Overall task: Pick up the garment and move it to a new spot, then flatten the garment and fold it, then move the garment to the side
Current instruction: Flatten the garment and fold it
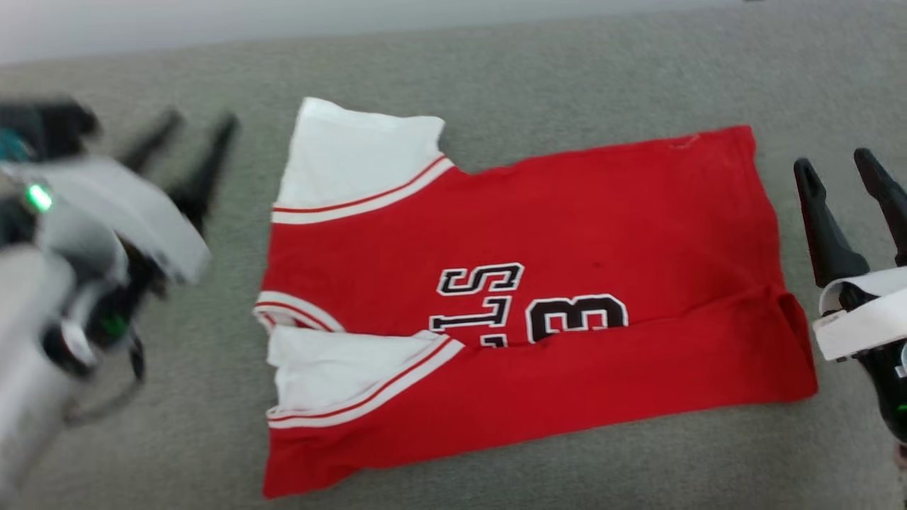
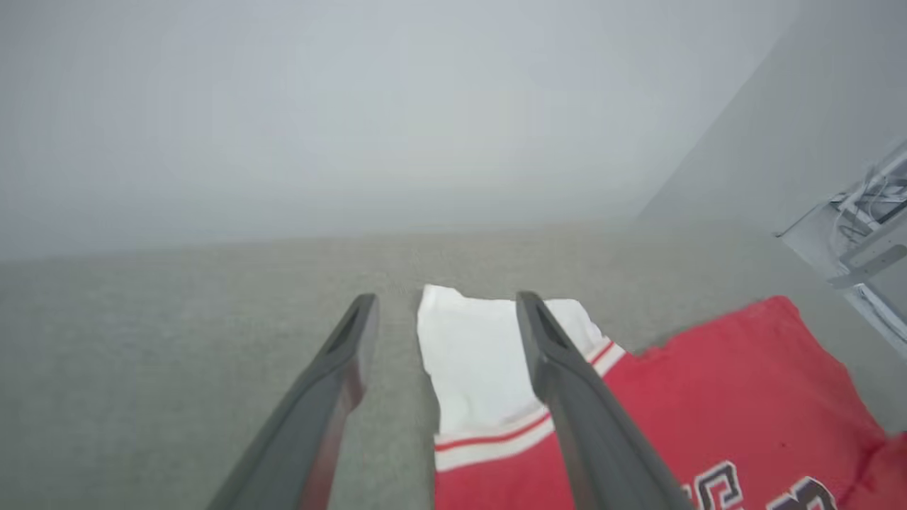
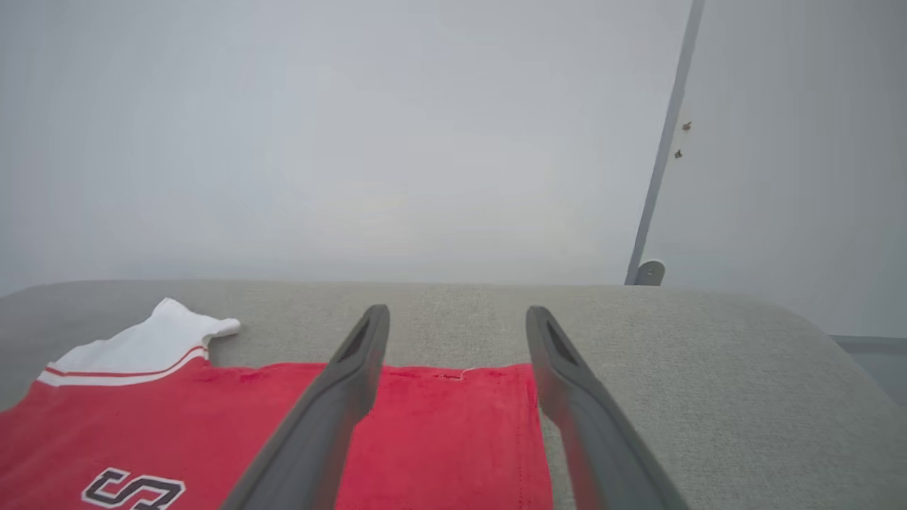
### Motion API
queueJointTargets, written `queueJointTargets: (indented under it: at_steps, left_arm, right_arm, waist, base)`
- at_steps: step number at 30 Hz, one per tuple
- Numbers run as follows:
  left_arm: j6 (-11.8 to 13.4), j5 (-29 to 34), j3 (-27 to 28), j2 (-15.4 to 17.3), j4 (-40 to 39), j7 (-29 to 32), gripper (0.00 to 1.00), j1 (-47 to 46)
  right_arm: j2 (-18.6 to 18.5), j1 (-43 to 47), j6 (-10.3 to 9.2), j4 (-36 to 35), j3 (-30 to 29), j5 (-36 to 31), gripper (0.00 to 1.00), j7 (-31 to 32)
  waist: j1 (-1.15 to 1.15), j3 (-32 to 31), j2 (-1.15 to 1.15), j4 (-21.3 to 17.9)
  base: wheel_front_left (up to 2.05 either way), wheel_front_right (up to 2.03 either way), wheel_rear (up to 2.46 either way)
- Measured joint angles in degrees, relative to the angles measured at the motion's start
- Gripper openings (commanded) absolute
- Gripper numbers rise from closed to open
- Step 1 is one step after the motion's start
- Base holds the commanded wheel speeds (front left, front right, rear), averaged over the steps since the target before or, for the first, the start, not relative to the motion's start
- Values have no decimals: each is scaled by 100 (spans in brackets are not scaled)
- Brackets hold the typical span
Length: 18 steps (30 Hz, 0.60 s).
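lying half-folded, the jersey (image 1: 567,212) sits between both wide-open, empty jaws; its loose near flap could unfold if snagged.

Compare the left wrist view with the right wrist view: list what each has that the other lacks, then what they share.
Left wrist view: the open left pincer framing the white shoulder flap, and a white frame with cables at the right edge.
Right wrist view: the open right pincer framing the red hem corner, and a grey vertical strip on the wall.
Shared: the red jersey, its striped trim, the grey fabric surface.
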Motion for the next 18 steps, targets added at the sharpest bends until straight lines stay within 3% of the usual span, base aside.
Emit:
queueJointTargets:
  at_steps: [9, 14, 18]
  left_arm:
    - [-511, 669, -434, -240, 1961, 1042, 100, -1765]
    - [-671, 577, -731, -333, 2934, 2306, 100, -2194]
    - [-961, 456, -988, -355, 3331, 3385, 100, -2413]
  right_arm:
    - [442, 165, 0, -129, 14, -27, 100, -392]
    - [417, 173, 0, -35, 34, 67, 100, -393]
    - [345, 173, 0, -26, 147, 131, 100, -363]
  waist:
    - [0, 416, 0, -684]
    - [0, 603, 0, -1072]
    - [0, 716, 0, -1324]
  base:
    - [0, 0, 0]
    - [0, 0, 0]
    - [0, 0, 0]
